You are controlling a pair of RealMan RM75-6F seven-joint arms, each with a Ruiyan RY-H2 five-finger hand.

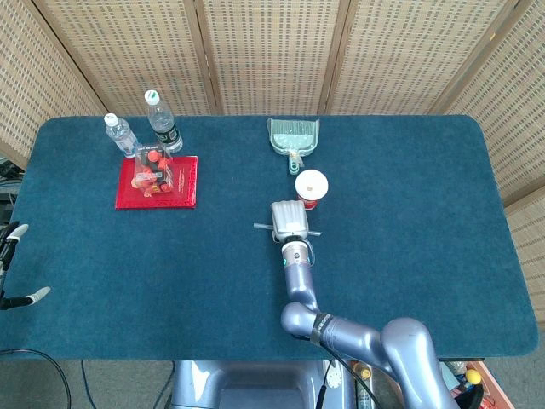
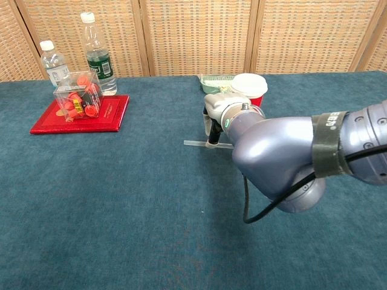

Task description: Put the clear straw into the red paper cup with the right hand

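Note:
The clear straw (image 1: 262, 227) (image 2: 195, 144) lies flat on the blue table, left of the red paper cup (image 1: 311, 189) (image 2: 250, 89), which stands upright with a white rim. My right hand (image 1: 288, 220) (image 2: 216, 115) is over the middle of the straw, fingers pointing down. In the chest view its fingers are partly closed over the straw. The hand covers the straw's middle; both ends stick out. My left hand (image 1: 8, 247) shows only at the left edge of the head view, fingers apart and holding nothing.
A green dustpan (image 1: 294, 136) (image 2: 213, 81) lies behind the cup. At the back left are two water bottles (image 1: 162, 119) (image 2: 94, 55) and a clear box of red pieces (image 1: 153, 168) on a red mat (image 1: 183, 192). My right forearm (image 2: 284, 157) fills the chest view's right.

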